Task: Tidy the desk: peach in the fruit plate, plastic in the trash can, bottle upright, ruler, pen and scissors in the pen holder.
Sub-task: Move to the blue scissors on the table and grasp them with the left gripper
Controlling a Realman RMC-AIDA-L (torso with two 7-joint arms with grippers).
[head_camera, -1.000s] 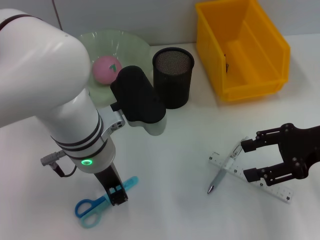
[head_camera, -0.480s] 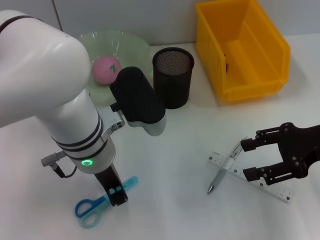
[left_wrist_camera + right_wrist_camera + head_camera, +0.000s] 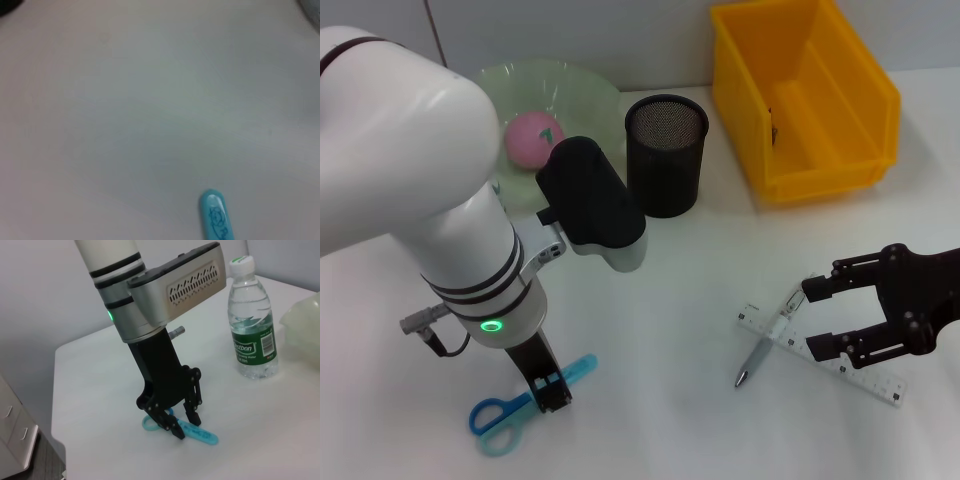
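Pink peach (image 3: pixel 531 139) is sitting in the pale green glass fruit plate (image 3: pixel 582 88).
Black mesh pen holder (image 3: pixel 666 153) is showing nothing inside, and yellow plastic bin (image 3: pixel 804 95) is showing a small dark object inside. At seven o'clock, the left gripper (image 3: pixel 181 424) is gripping the blue-handled scissors (image 3: pixel 510 416). At four o'clock, the right gripper (image 3: pixel 813 320) is hanging open over the clear ruler (image 3: pixel 868 378) and silver pen (image 3: pixel 758 352).

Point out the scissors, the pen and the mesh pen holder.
scissors (image 3: pixel 500 422), head view, on the blue handle loops.
pen (image 3: pixel 760 350), head view, on the grey barrel lying across the ruler.
pen holder (image 3: pixel 666 170), head view, on its black mesh wall.
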